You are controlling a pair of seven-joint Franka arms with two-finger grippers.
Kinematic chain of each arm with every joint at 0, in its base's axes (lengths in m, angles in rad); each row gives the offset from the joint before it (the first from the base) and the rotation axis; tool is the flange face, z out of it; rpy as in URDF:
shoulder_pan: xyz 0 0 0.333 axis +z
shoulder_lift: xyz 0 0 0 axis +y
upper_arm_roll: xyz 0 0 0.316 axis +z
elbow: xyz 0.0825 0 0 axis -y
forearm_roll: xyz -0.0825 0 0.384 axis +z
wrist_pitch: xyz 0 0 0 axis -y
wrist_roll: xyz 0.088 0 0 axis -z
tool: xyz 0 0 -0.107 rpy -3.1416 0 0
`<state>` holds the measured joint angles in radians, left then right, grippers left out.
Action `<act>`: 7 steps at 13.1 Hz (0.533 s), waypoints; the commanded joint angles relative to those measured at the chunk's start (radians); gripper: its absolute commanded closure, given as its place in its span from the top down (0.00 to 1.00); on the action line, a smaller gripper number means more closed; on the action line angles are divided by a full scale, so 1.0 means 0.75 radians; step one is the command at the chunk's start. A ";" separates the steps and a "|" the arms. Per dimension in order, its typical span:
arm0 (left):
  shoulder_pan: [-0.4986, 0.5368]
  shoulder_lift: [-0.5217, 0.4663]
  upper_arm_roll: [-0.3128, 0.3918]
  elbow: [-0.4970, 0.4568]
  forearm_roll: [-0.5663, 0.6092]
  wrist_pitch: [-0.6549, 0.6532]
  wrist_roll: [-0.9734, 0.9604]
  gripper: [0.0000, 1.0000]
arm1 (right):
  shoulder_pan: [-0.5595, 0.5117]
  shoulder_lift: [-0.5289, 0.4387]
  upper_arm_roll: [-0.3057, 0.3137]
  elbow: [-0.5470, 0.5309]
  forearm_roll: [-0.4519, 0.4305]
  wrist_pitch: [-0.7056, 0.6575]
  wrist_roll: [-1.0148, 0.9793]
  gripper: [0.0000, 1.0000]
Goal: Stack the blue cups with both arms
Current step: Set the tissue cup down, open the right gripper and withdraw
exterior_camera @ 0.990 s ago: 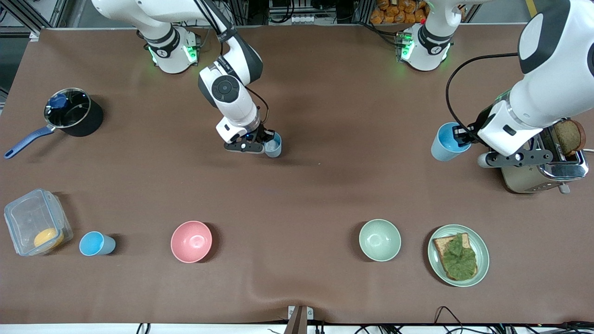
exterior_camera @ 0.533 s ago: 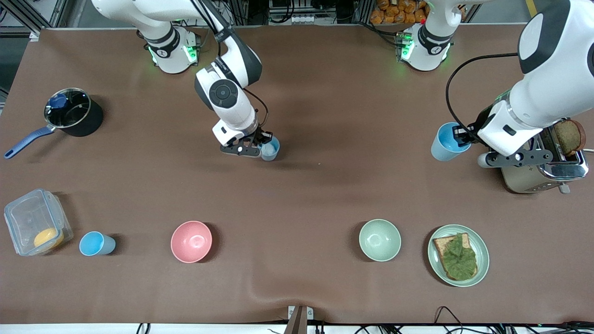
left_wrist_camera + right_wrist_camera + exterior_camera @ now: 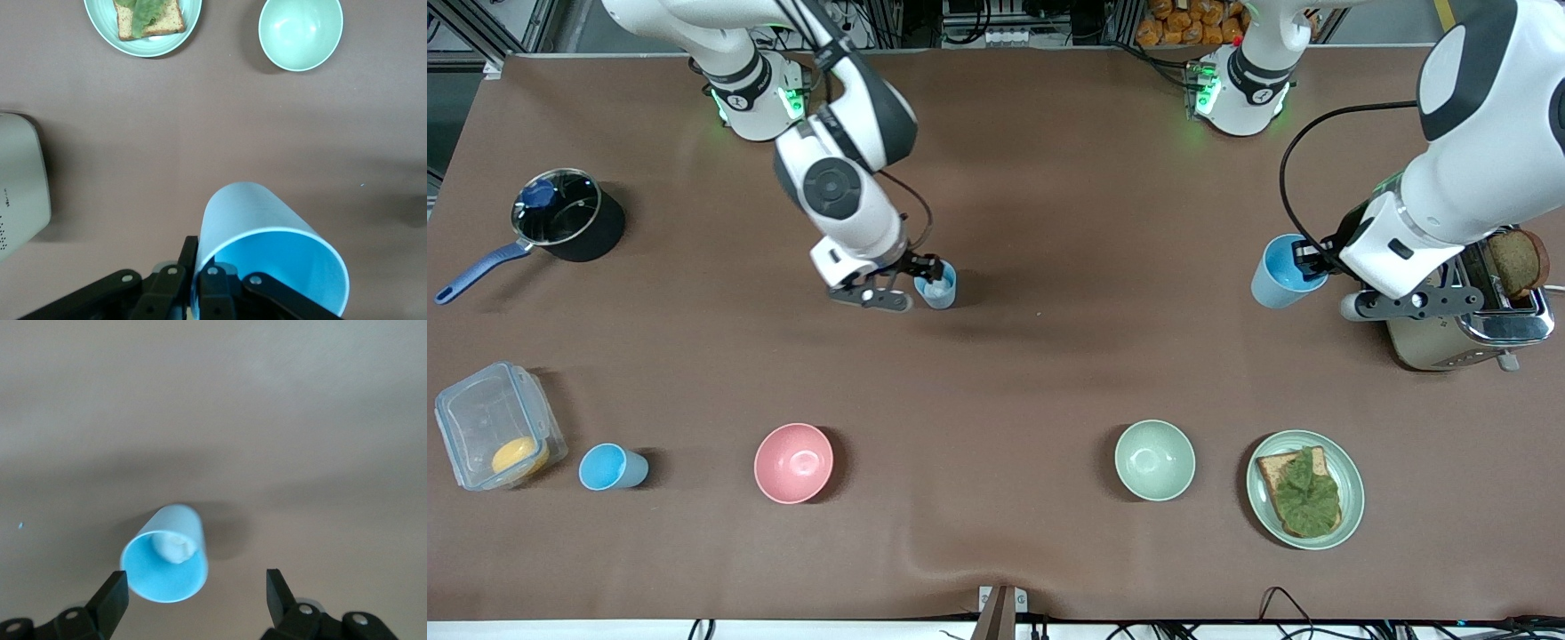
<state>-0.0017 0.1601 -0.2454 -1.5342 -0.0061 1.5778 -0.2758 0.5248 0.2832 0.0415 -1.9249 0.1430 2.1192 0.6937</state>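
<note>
A blue cup point(image 3: 938, 289) stands upright in the middle of the table, with something whitish inside it point(image 3: 172, 547). My right gripper point(image 3: 921, 277) hangs open just over it, and the cup point(image 3: 167, 563) sits close to one fingertip point(image 3: 112, 600) without being gripped. My left gripper point(image 3: 1312, 262) is shut on the rim of a second blue cup point(image 3: 1279, 271), held tilted in the air beside the toaster. One finger point(image 3: 220, 290) is inside that cup point(image 3: 267, 227) and one is outside. A third blue cup point(image 3: 611, 468) stands next to the clear container.
A pot point(image 3: 565, 218) with a blue handle and a clear container point(image 3: 494, 436) are at the right arm's end. A pink bowl point(image 3: 793, 462), a green bowl point(image 3: 1154, 460) and a plate with toast point(image 3: 1304, 489) lie nearer the front camera. The toaster point(image 3: 1463, 333) stands under the left arm.
The right gripper has opened and let go of its cup, which now stands on the table. The right hand has drawn back slightly. The left arm has not moved.
</note>
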 commanded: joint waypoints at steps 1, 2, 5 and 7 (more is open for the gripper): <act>-0.006 -0.003 -0.008 0.010 -0.002 -0.020 -0.019 0.00 | -0.224 -0.089 0.016 0.103 0.010 -0.227 -0.237 1.00; -0.008 -0.003 -0.010 0.010 -0.004 -0.020 -0.019 0.00 | -0.290 -0.089 0.016 0.165 0.008 -0.303 -0.329 1.00; -0.028 0.001 -0.059 0.010 -0.039 -0.016 -0.084 0.00 | -0.456 -0.162 0.014 0.221 -0.021 -0.377 -0.541 1.00; -0.047 0.011 -0.096 0.012 -0.110 0.013 -0.267 0.00 | -0.607 -0.252 0.016 0.223 -0.031 -0.457 -0.789 1.00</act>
<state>-0.0217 0.1616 -0.2948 -1.5342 -0.0475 1.5797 -0.3765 0.1680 0.1644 0.0306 -1.7494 0.1323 1.8292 0.2286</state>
